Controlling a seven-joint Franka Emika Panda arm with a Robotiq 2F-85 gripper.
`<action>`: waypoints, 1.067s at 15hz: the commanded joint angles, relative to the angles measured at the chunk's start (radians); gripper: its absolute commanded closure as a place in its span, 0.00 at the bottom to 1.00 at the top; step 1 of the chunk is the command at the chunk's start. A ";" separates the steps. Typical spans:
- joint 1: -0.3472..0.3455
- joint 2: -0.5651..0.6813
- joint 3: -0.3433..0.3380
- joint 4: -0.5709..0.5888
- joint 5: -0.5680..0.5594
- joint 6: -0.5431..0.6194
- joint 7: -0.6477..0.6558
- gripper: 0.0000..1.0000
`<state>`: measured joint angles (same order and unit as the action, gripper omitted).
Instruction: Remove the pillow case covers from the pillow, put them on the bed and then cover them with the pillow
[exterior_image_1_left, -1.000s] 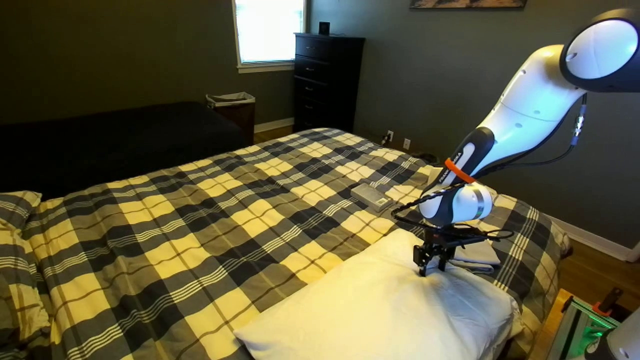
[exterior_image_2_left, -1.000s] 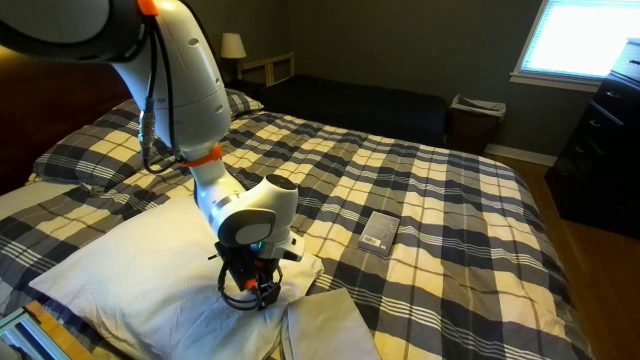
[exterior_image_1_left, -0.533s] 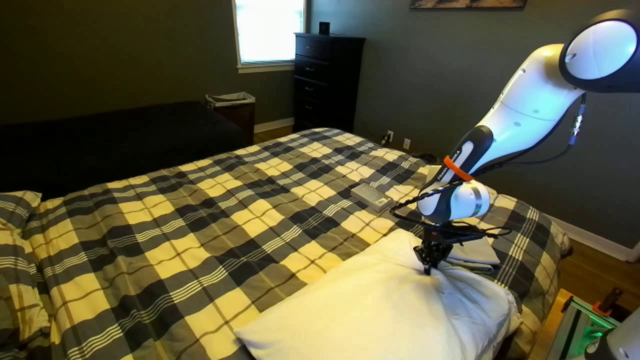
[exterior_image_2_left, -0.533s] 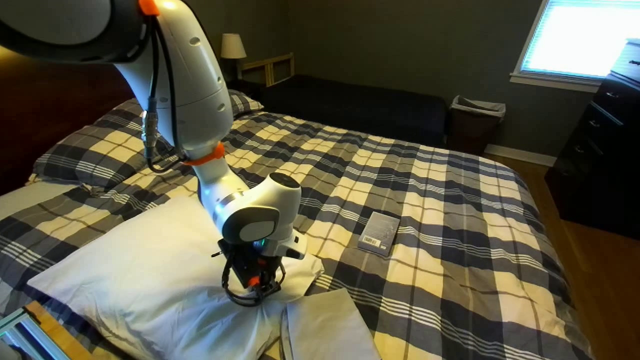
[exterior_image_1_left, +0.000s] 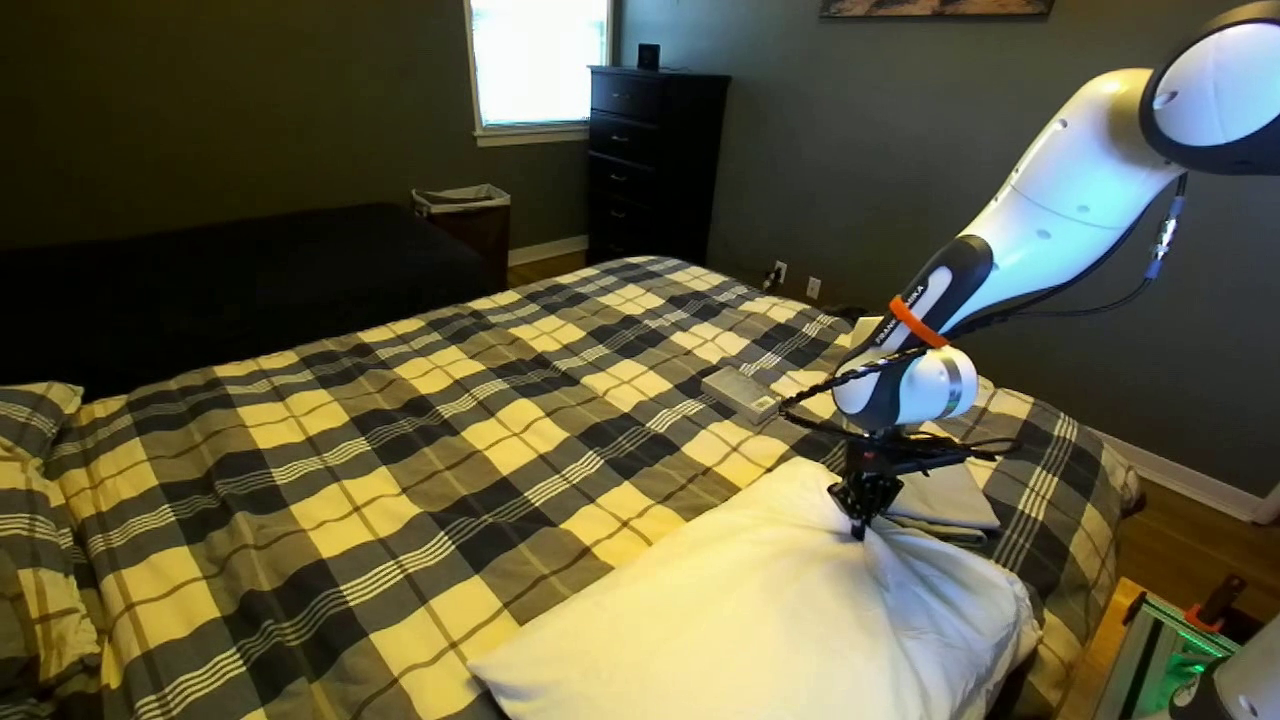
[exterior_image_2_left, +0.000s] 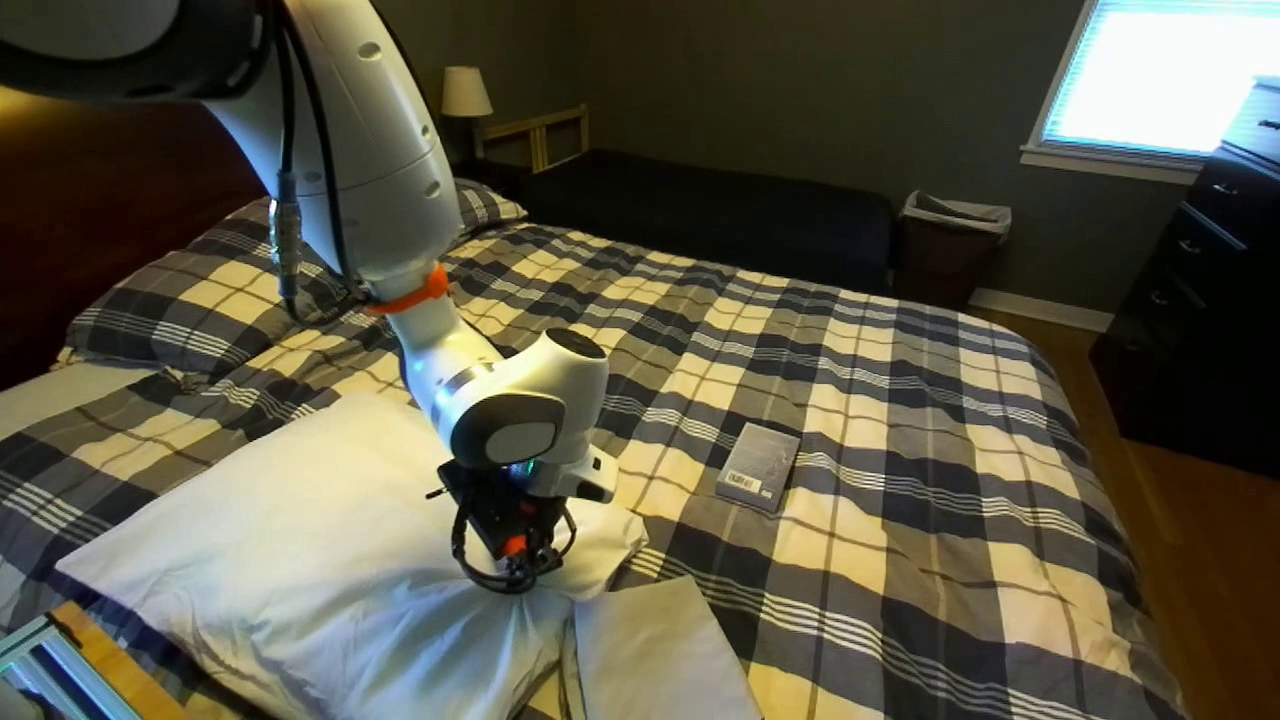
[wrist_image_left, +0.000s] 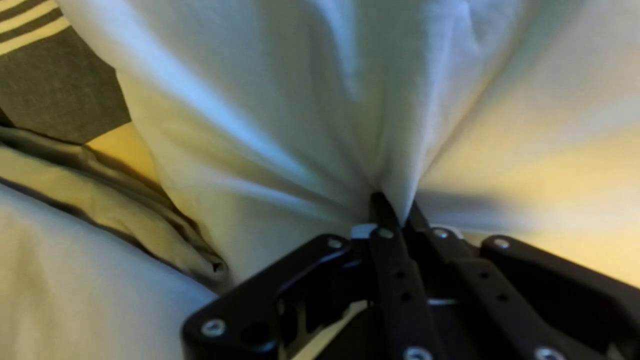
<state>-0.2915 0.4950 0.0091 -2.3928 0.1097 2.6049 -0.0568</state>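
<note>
The pillow (exterior_image_1_left: 740, 620) is now pinched: the end effector (wrist_image_left: 399, 209), jaws parted a second ago, has clamped on a white fold and risen slightly, drawing creases inward. The pillow's bulk lies below the end effector on the bed (exterior_image_1_left: 380, 480); the pillow case covers (exterior_image_2_left: 660, 650) lie just beside the pillow.
</note>
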 joint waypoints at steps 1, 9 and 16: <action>0.017 -0.066 0.008 -0.006 0.043 -0.055 -0.050 0.98; 0.068 -0.187 -0.022 -0.037 0.016 -0.048 -0.049 0.98; 0.106 -0.301 -0.134 -0.046 -0.069 -0.015 0.036 0.98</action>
<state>-0.2109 0.2710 -0.0596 -2.4161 0.1033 2.5647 -0.0819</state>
